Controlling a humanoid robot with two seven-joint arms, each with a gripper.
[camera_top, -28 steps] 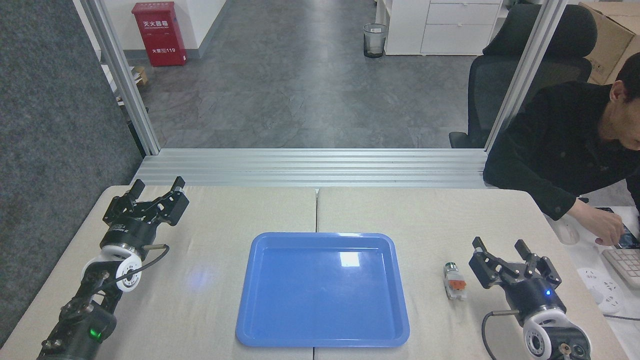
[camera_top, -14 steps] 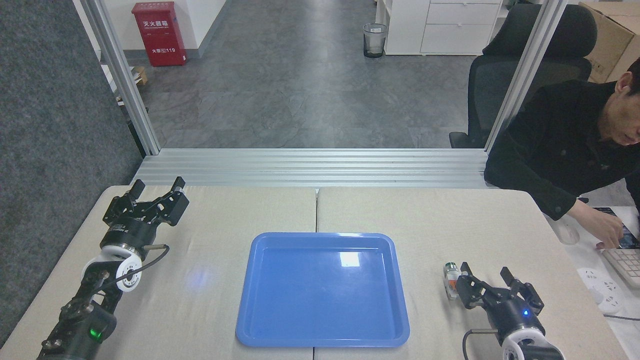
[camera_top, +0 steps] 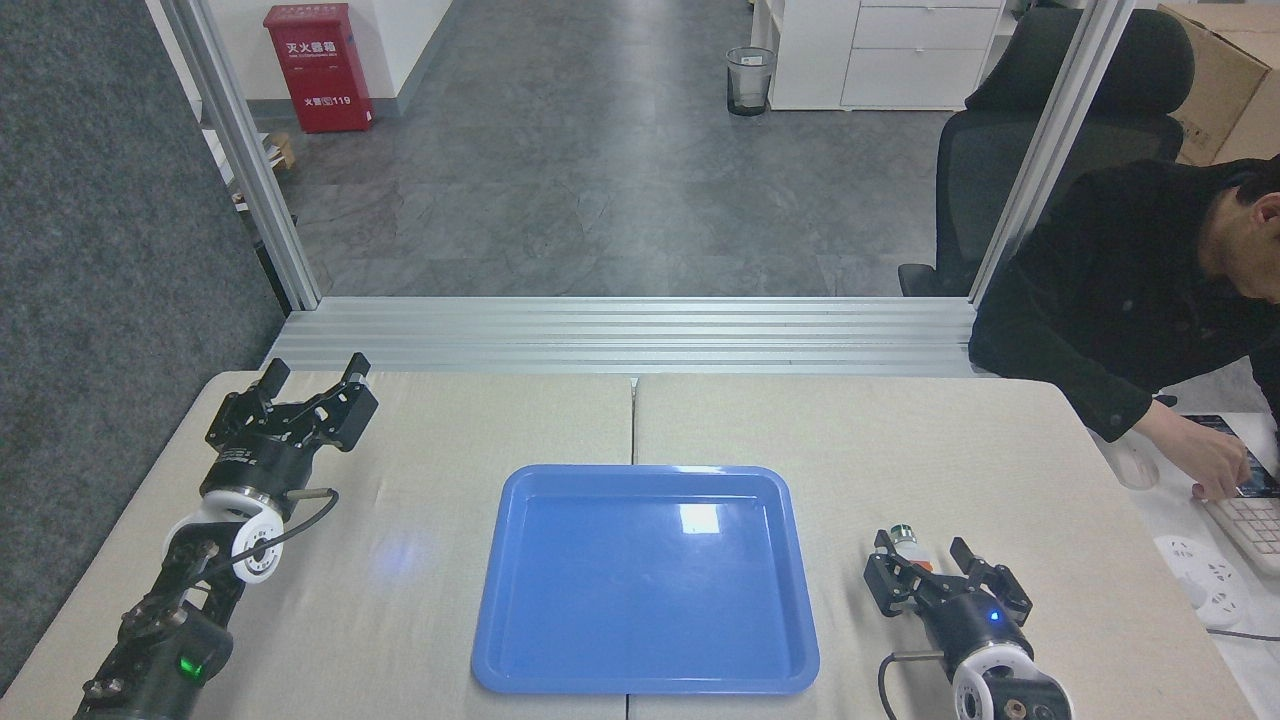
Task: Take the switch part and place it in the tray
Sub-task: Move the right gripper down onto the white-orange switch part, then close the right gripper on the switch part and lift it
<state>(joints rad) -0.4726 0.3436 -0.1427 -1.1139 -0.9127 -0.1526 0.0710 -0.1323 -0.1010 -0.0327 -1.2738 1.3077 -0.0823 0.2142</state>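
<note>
The small white plastic switch part with a green-tipped silver end (camera_top: 906, 541) lies on the beige table (camera_top: 900, 440) in its right half, just right of the big shiny blue plastic tray (camera_top: 645, 580). The right gripper (camera_top: 922, 553) has its fingers spread around the part (not squeezing it). The left gripper (camera_top: 314, 372) rests open near the table's far left corner.

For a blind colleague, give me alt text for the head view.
The open right pincer straddles the switch part on the table, right of the empty blue tray. The open left pincer rests far left.
</note>
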